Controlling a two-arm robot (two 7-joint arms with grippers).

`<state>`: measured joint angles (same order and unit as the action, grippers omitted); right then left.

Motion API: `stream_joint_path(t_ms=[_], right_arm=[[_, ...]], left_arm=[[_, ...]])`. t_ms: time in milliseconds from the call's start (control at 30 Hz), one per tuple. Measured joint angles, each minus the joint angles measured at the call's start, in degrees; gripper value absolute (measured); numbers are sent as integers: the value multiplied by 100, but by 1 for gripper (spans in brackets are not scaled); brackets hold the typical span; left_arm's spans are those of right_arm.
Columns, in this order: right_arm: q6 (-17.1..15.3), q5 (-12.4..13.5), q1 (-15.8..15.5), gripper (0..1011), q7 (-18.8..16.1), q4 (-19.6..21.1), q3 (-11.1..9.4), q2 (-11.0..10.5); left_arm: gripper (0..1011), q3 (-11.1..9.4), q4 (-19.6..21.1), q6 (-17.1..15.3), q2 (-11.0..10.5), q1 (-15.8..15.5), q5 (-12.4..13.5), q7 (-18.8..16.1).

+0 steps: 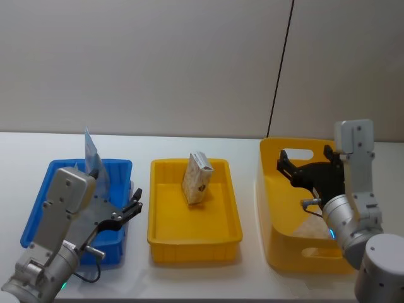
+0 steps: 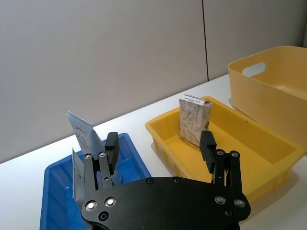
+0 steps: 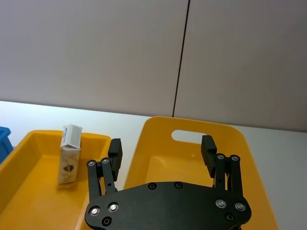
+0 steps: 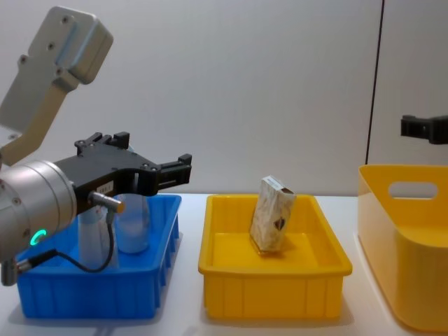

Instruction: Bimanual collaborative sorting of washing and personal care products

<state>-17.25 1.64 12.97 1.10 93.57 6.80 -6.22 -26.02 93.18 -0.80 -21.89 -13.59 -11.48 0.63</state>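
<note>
Both grippers are empty. The left gripper (image 1: 134,203) hangs with its jaws wide apart over the 3 o'clock rim of the blue tray (image 1: 38,208), where the pale blue tubes (image 1: 91,150) stand on end away from the far wall. The right gripper (image 1: 305,161) is spread just as wide with nothing between its jaws. It is poised over the 12 o'clock end of the deep yellow bin (image 1: 271,208), which sits at the 3 o'clock side of the counter (image 1: 252,278). One carton (image 1: 197,178) stands tilted in the middle yellow tray (image 1: 196,243), toward its 12 o'clock end.

What seems left to sort is a pale shape (image 1: 312,227) on the bin floor, toward 6 o'clock of the right gripper. It is probably the second carton, though I cannot tell for sure.

To fetch it well, the right gripper should first draw back toward 6 o'clock until it is centred over that shape. It should then drop straight down — the bin walls are tall and leave little room for a slanted approach. The jaws should go across the carton's narrow faces and close gently, since thin cardboard will likely dent.

The carton should be lifted clear of the rim before travelling toward 9 o'clock. It is best set down in the open 6 o'clock half of the tray, because a nudge could topple the leaning carton. The left gripper is best kept at the blue tray, out of that path.
</note>
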Motion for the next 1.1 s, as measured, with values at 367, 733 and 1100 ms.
stream_joint_path(t_ms=[367,733,1100], right_arm=[[122,7,-56,1004,-160,111,33,-33],[176,16,-80,1004,-225,161,47,-44],[194,20,-87,1004,-254,181,55,-49]], left_arm=[[1001,76,71,-48,18,66,102,-173],[1001,384,246,-219,108,274,155,-609],[1001,700,252,-374,248,414,-105,-741]])
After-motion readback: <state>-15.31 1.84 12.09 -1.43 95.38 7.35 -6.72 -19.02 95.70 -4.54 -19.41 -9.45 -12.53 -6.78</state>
